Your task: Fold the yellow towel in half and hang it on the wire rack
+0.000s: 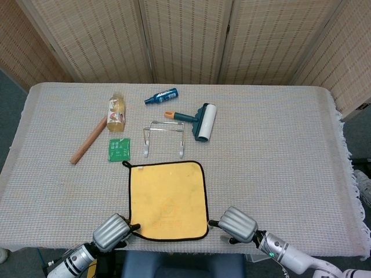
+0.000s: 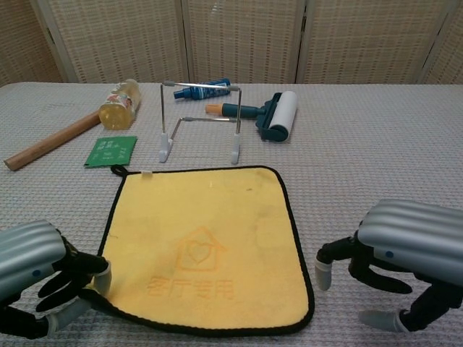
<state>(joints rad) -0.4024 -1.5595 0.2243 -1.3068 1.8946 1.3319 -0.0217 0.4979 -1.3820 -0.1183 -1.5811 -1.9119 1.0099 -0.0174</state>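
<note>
**A:** We start with the table point(image 1: 278, 145): grey woven cloth over all of it, and the towel point(image 1: 168, 200) lies flat and unfolded on it, close to the near edge. We take the towel as our landmark.

**B:** Agreed. We note it is yellow with a black border, a house mark printed on it, and a small loop at its far left corner. The rack point(image 1: 165, 138) stands upright just beyond its far edge, apart from it, nothing hung on it.

**A:** The left hand point(image 2: 43, 278) sits at the towel's near left corner. We see dark fingers point(image 2: 94, 271) reaching onto the border there, touching it. Whether they pinch the cloth or only rest on it, we cannot tell.

**B:** The right hand point(image 2: 405, 253) is just off the towel's near right corner. Its fingers point(image 2: 329, 264) are bent downward and apart, one tip close beside the border; we see nothing held in them.

**A:** Remaining items, all beyond the towel. The stick point(image 1: 88, 141) lies far left, slanted. The lint roller point(image 1: 200, 120) lies beyond the rack, to its right, touching neither rack nor towel.

**B:** The bottle point(image 1: 116, 112) lies on its side beyond the towel's left corner, its side against the stick's far end. The spray can point(image 1: 162, 96) is furthest off, behind the rack. The green packet point(image 1: 119, 149) lies flat just beyond the towel's loop, left of the rack.
</note>
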